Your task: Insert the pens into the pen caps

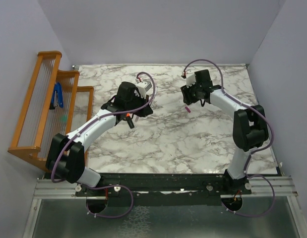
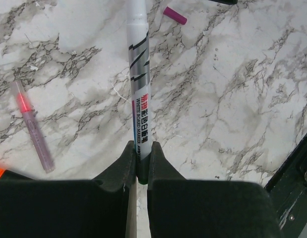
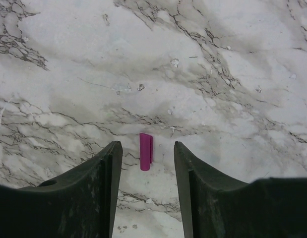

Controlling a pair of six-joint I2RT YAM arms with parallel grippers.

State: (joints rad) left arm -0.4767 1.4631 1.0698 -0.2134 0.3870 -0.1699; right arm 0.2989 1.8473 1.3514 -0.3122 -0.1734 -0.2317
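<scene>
No pen looks capped yet. The left pincer (image 2: 142, 152) is clenched on the tail of a slim whiteboard marker (image 2: 139, 89). The right pincer (image 3: 147, 147) hangs released astride the magenta cap (image 3: 146, 158) on the table (image 3: 232, 74). A pinkish pen (image 2: 34, 130) lies loose nearby.

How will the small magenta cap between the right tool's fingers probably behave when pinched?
The magenta cap looks tiny and plastic, so it is probably light and stiff. Lying flat on the smooth marble table, it may slide aside if one finger of the right tool touches first. What looks like a side clip may limit rolling.
</scene>
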